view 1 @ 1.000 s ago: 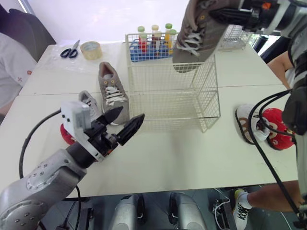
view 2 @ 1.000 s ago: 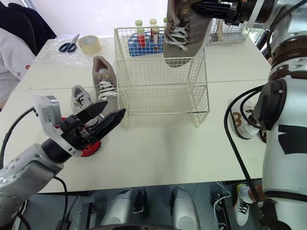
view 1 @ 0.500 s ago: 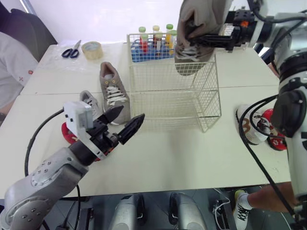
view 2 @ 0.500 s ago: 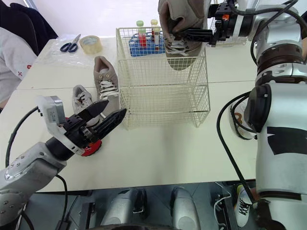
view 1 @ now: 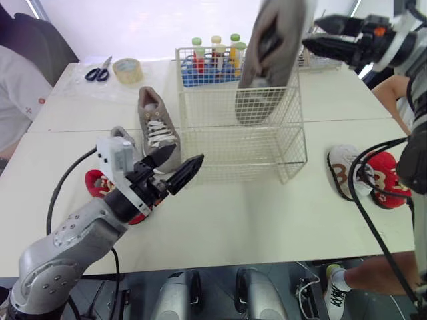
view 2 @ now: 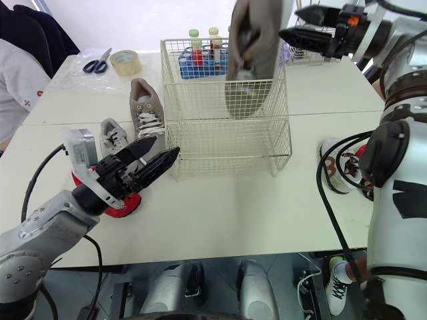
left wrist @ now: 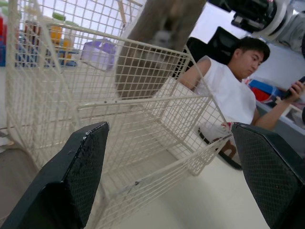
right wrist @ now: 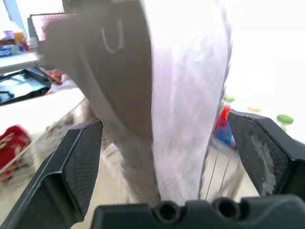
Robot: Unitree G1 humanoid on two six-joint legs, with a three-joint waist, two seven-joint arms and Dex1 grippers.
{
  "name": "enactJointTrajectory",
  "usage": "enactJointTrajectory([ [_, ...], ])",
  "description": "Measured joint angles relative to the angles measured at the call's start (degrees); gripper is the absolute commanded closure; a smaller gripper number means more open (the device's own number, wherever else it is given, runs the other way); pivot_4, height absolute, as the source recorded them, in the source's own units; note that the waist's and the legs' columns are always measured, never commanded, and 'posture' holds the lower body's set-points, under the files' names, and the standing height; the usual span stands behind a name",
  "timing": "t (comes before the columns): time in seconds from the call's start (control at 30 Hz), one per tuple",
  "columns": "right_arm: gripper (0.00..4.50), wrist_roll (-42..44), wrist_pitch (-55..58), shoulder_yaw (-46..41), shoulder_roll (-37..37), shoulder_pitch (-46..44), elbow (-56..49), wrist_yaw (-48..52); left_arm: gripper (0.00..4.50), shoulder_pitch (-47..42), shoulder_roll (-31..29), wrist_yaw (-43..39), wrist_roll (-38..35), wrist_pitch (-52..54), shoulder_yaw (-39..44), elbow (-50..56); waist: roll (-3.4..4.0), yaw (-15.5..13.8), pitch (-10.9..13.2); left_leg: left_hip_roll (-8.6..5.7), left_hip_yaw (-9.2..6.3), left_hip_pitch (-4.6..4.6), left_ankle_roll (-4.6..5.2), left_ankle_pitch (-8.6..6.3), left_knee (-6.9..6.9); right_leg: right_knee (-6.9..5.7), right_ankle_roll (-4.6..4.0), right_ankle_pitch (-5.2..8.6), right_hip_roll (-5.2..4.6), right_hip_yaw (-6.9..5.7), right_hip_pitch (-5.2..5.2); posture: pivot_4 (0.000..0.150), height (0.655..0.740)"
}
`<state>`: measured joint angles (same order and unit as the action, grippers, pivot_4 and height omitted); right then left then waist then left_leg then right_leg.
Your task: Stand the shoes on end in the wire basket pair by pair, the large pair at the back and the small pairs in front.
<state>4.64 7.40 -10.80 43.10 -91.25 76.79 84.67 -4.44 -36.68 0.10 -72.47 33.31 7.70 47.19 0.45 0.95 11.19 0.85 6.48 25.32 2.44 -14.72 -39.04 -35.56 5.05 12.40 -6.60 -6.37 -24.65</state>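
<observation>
Fingers spread wide on the right gripper (view 1: pixel 311 32), which is held high over the back right corner of the wire basket (view 1: pixel 233 155). In its wrist view the two black fingers stand well apart, either side of a large grey shoe (view 1: pixel 270 57). That shoe stands on end, its lower end dipped inside the basket's back right corner behind the mesh and its upper end well above the rim. It is smeared in every view, so I can't be sure, but it looks clear of both fingers, just beside their tips.

The left gripper (view 1: pixel 189 153) hovers well above the desk (view 1: pixel 253 213) in front of the basket's left corner. Its fingers are spread too, pinching nothing, tips aimed at the basket.

Left of the basket the matching grey shoe (view 1: pixel 155 127) lies flat on its sole just beside the wire wall, toe toward the front. Next to it a small grey shoe (view 1: pixel 122 139) and a small red shoe (view 1: pixel 95 183) sit partly hidden behind the left arm. Right of the basket and well apart from it, a white and brown shoe (view 1: pixel 343 170) lies touching another red shoe (view 1: pixel 388 179).

At the back of the desk are scissors (view 1: pixel 98 70) and a tape roll (view 1: pixel 126 67), with a blue rack of bottles (view 1: pixel 210 65) just behind the basket. A person in a white sleeveless top (left wrist: pixel 224 95) sits beyond the desk on the right.
</observation>
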Motion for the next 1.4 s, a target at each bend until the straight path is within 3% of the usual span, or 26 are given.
enactJointTrajectory([
  [0.5,0.06,-1.05,-4.10,1.13,0.41,1.42,-2.76,-2.79,0.24,-0.22,-0.14,-0.28,-1.13,0.29,1.71,-1.96,0.02,-0.24,0.00,0.03,-0.04,-0.01,-0.02,0.02,-0.04,-0.09,0.00,0.01,0.01,0.01,-0.02,0.150,0.7371],
  [0.77,0.06,5.08,-3.87,-4.31,9.05,4.82,-12.07,-5.19,0.24,-1.51,-9.43,6.40,-14.39,-0.70,16.44,-4.42,0.02,-0.47,0.02,-0.03,-0.12,0.00,-0.03,0.00,-0.04,0.00,-0.03,0.02,-0.10,-0.04,0.02,0.150,0.7371],
  [0.83,0.06,8.18,-1.48,-6.37,9.54,4.80,-15.12,-4.53,0.24,-5.32,-13.31,8.59,-15.29,0.61,18.03,-11.45,0.03,-0.16,0.02,0.00,-0.12,-0.07,-0.06,0.01,-0.03,-0.05,-0.02,0.01,-0.02,-0.05,0.05,0.150,0.7371],
  [0.93,0.02,12.56,2.97,-8.03,9.18,5.35,-19.79,-3.23,0.12,-12.32,-16.69,5.57,-16.02,3.41,18.03,-23.01,0.04,0.10,0.02,0.01,-0.03,-0.14,-0.06,0.02,-0.03,-0.30,0.00,0.01,0.00,-0.01,0.00,0.150,0.7371],
  [1.13,0.02,21.08,14.08,-7.59,5.76,17.37,-42.79,-2.46,0.12,-29.97,-21.90,-8.67,-2.38,11.27,8.09,-49.68,0.04,-0.45,0.01,-0.02,0.14,-0.12,-0.06,0.05,-0.03,-0.50,0.08,0.06,0.00,0.04,-0.10,0.150,0.7371],
  [1.3,0.02,31.66,27.02,-3.54,4.71,26.47,-68.27,-1.37,0.12,-48.96,-17.45,-17.01,13.02,18.51,-3.02,-74.74,-0.13,-1.33,-0.01,-0.05,0.08,-0.03,-0.07,0.08,-0.11,-0.55,0.15,0.09,0.05,-0.01,-0.11,0.150,0.7371],
  [1.4,0.02,35.34,31.42,0.17,5.04,29.96,-77.98,-0.87,0.12,-56.99,-14.25,-22.65,20.93,19.62,-6.57,-85.48,-0.24,-1.49,0.02,-0.05,0.18,-0.01,-0.05,0.07,-0.14,-0.53,0.15,0.09,0.02,0.00,-0.11,0.150,0.7371],
])
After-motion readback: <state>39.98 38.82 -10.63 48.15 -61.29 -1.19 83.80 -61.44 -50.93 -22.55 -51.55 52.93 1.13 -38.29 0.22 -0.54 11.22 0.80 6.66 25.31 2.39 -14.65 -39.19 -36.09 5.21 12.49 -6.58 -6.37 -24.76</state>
